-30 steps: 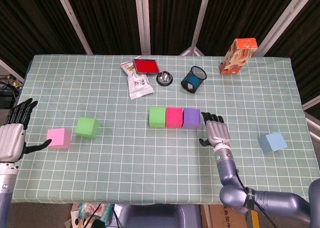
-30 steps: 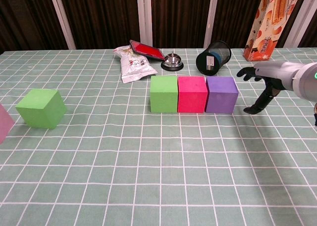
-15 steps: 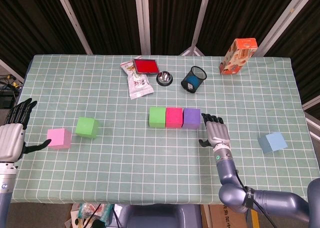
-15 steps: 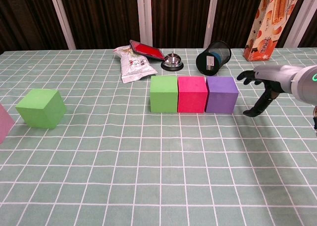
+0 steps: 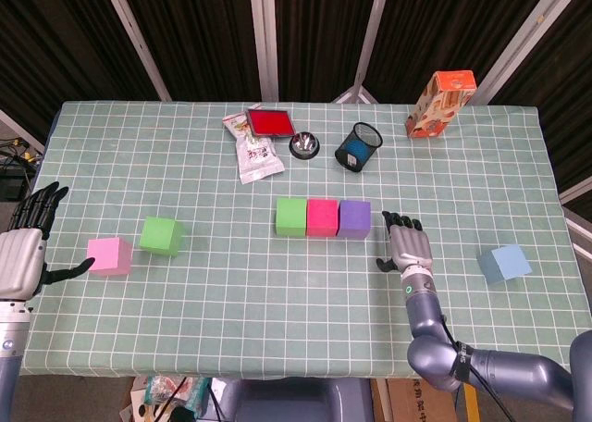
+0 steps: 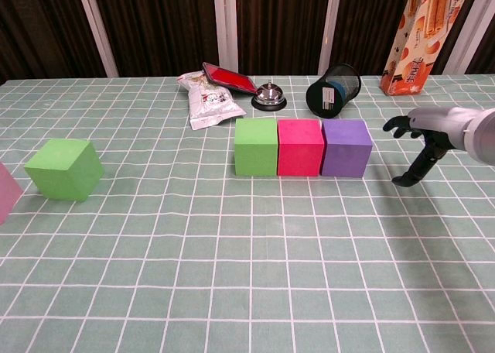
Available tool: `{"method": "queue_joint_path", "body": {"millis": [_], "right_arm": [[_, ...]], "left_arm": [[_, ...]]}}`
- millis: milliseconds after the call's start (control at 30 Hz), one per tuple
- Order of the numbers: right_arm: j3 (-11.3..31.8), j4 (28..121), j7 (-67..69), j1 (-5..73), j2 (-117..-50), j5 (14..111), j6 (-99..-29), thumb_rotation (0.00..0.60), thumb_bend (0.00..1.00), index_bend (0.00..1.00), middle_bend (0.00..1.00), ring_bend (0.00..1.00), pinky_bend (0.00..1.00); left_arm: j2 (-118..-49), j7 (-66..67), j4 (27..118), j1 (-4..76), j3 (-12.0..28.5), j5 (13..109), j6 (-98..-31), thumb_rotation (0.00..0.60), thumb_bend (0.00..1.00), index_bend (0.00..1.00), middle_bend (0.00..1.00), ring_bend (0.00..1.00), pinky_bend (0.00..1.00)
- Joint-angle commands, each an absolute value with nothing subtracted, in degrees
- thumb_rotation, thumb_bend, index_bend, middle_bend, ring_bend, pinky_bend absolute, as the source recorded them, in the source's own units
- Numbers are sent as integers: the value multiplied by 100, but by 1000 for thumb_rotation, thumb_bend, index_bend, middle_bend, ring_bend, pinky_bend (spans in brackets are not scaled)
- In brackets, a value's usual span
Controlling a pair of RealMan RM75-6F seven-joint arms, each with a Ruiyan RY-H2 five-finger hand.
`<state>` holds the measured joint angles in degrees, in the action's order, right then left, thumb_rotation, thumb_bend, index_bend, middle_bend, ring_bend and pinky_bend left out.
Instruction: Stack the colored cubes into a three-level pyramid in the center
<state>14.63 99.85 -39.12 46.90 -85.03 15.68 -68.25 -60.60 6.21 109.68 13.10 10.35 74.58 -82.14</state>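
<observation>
While both hands stand empty, only the bottom level of the pyramid looks finished. Nearest the robot, the right hand hovers with fingers spread and thumb pointing down, holding nothing, just to the right of the row and apart from it. At the near left edge the left hand is also open, fingers fanned upward and thumb reaching toward the pink cube; whether the thumb tip touches that cube is hard to tell from the head view, and the chest view cuts the hand off.

Beside the pink cube sits a loose green cube, slightly turned on the cloth. Well off to the right lies the light blue cube, also alone. These three are presumably the pieces for the second and third levels, so three placements remain.

Further in, at the centre of the table, the base row stands complete: a green base cube, a magenta cube and a purple cube, side by side and touching, with nothing on top.

Beyond them lie a snack packet, a red tin, a call bell, a tipped mesh pen cup and a biscuit box, none part of the job.
</observation>
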Motion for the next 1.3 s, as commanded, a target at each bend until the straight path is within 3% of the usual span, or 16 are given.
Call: {"method": "queue_joint_path", "body": {"millis": [33, 1300], "right_arm": [[1448, 9959, -3929, 4697, -8521, 1533, -6792, 600, 336, 0, 107, 41, 0], [1536, 9512, -3942, 4937, -8949, 1400, -6479, 600, 336, 0, 107, 41, 0]], "left_arm": [[-6062, 624, 10965, 1310, 1036, 7457, -8216, 600, 88, 0, 0, 0, 11], [-6114, 627, 10839, 1333, 1054, 7347, -8160, 600, 88, 0, 0, 0, 11]]}}
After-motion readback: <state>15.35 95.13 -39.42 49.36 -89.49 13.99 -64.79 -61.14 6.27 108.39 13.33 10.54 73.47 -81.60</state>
